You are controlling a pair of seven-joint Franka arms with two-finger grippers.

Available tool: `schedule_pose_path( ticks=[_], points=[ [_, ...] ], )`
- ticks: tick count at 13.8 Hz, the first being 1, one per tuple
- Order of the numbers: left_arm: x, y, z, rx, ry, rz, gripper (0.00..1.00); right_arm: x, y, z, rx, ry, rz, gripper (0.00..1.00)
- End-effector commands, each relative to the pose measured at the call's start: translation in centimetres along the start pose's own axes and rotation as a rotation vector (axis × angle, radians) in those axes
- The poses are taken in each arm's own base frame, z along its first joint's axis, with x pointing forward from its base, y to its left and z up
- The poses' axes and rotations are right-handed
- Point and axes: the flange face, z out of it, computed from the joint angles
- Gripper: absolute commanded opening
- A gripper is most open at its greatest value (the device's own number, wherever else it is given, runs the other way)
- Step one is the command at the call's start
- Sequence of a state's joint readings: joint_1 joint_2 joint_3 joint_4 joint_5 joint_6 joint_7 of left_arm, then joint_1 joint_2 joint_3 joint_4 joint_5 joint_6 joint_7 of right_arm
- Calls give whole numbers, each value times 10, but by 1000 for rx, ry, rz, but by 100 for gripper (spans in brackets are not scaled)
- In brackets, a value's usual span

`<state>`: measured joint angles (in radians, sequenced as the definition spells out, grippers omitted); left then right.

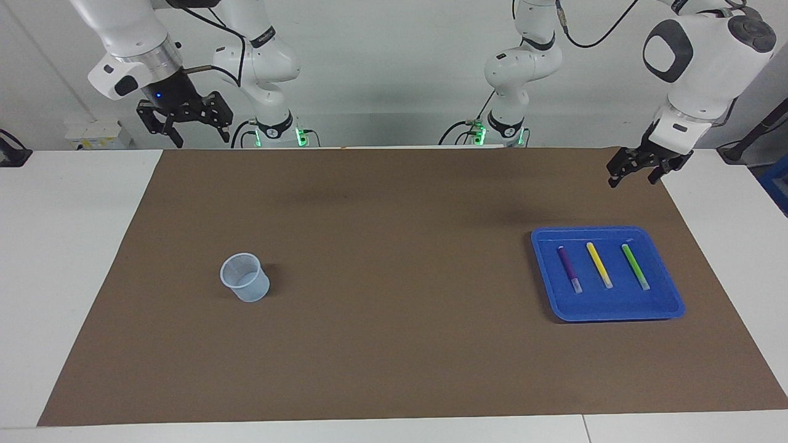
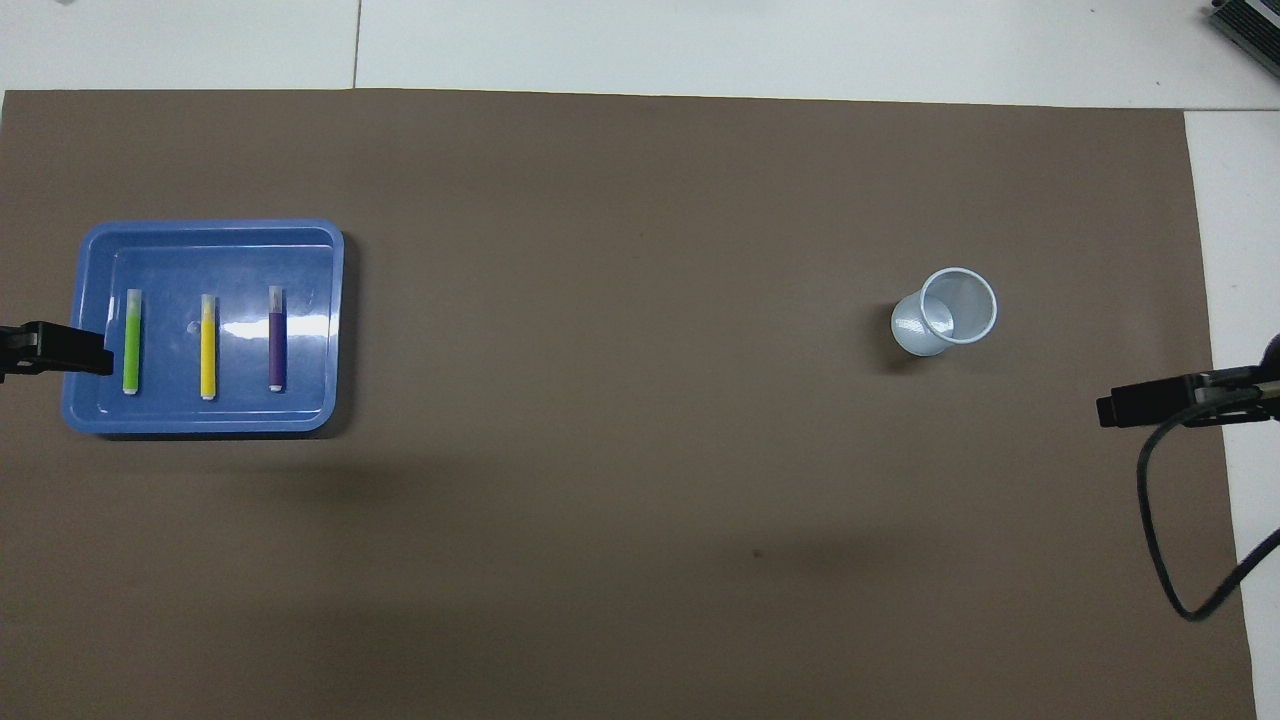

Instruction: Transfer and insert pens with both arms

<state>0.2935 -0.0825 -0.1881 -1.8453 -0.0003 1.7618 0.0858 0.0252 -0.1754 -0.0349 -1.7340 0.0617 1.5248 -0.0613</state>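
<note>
Three pens lie side by side in a blue tray (image 1: 615, 315) (image 2: 200, 228) at the left arm's end of the mat: purple (image 1: 569, 268) (image 2: 277, 340), yellow (image 1: 598, 263) (image 2: 208, 345) and green (image 1: 635, 266) (image 2: 131, 345). Each has a pale cap end. My left gripper (image 1: 633, 177) (image 2: 60, 350) hangs open and empty in the air, over the tray's outer edge beside the green pen and well above it. High over the middle of the mat's edge at the right arm's end, my right gripper (image 1: 196, 130) (image 2: 1140, 402) is open and holds nothing.
A translucent plastic cup (image 1: 245, 278) (image 2: 945, 312) stands upright on the brown mat (image 1: 394, 344) toward the right arm's end. White table surface borders the mat. A black cable (image 2: 1165, 560) loops down from the right arm.
</note>
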Motion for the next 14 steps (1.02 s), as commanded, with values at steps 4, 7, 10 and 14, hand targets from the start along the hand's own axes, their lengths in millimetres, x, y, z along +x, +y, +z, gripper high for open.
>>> schedule_pose_path(
  ticks=[4, 7, 10, 14],
  points=[
    [8, -1, -9, 37, 72, 112, 100, -8, -3, 3, 11, -1, -5, 100],
    [10, 0, -9, 35, 84, 86, 100, -8, -2, 3, 13, -1, -5, 100],
    [40, -1, 42, 3, 46, 84, 100, -8, -2, 3, 13, -1, -4, 100],
    [64, 1, 81, -11, 90, -26, 99, -8, -2, 3, 13, -2, -5, 100]
  ],
)
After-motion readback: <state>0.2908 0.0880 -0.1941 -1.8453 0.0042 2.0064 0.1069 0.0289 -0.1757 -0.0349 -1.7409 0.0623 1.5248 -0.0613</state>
